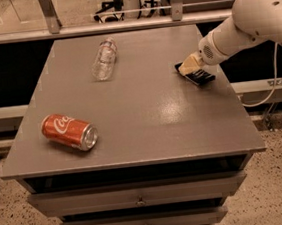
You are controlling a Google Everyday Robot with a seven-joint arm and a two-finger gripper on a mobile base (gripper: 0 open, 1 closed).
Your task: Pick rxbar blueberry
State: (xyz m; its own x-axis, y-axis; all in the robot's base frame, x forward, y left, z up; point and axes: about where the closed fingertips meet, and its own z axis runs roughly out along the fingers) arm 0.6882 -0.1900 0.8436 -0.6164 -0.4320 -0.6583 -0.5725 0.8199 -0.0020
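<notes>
The rxbar blueberry [201,75] is a small flat dark navy wrapper seen against the grey table [145,109] near its right edge. My gripper [189,65], pale yellow at the tip of the white arm [251,17], sits right on top of the bar's far left end. The arm reaches in from the right. Part of the bar is hidden under the gripper. I cannot tell whether the bar is off the table.
A red soda can [69,131] lies on its side at the front left. A clear plastic bottle [104,59] lies at the back, left of centre. Drawers [140,201] sit under the tabletop. A rail [122,25] runs behind the table.
</notes>
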